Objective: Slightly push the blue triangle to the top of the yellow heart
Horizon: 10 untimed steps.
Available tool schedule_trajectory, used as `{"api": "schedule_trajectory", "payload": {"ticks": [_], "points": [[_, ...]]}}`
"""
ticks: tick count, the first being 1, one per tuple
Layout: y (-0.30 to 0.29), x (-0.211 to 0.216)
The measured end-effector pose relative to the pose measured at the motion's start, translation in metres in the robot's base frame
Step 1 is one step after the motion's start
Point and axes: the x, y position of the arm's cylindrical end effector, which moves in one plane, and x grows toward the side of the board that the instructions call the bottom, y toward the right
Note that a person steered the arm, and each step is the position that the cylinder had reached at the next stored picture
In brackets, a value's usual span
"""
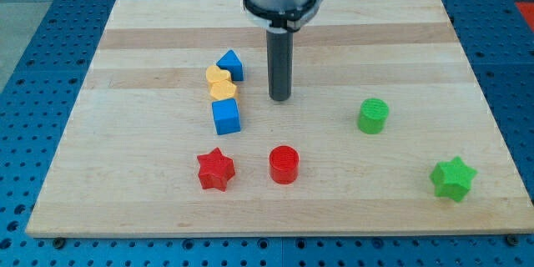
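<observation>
Showing the approach step: my tip (pixel 279 98) rests on the board (pixel 400 33), apart from every block, with no claw to spread or pinch, only a plain rod. The blue triangle (pixel 231 65) lies to the tip's left and slightly toward the view's top, touching or all but touching the upper right of the yellow heart (pixel 221 84). A blue cube (pixel 226 118) sits to the tip's lower left, just below a yellow hexagon. Below the tip stand a red cylinder (pixel 284 164) and, further left, a red star (pixel 216 169); to its right, well apart, are a green cylinder (pixel 373 116) and a green star (pixel 453 178). By this judgement the triangle needs only a small nudge leftward to sit squarely above the heart; the next move calls for bringing the tip to the triangle's right face and pressing gently, without disturbing the heart.
</observation>
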Motion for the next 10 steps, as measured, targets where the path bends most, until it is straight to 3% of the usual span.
{"api": "schedule_trajectory", "payload": {"ticks": [3, 10], "points": [[-0.021, -0.042], [-0.064, -0.055]]}}
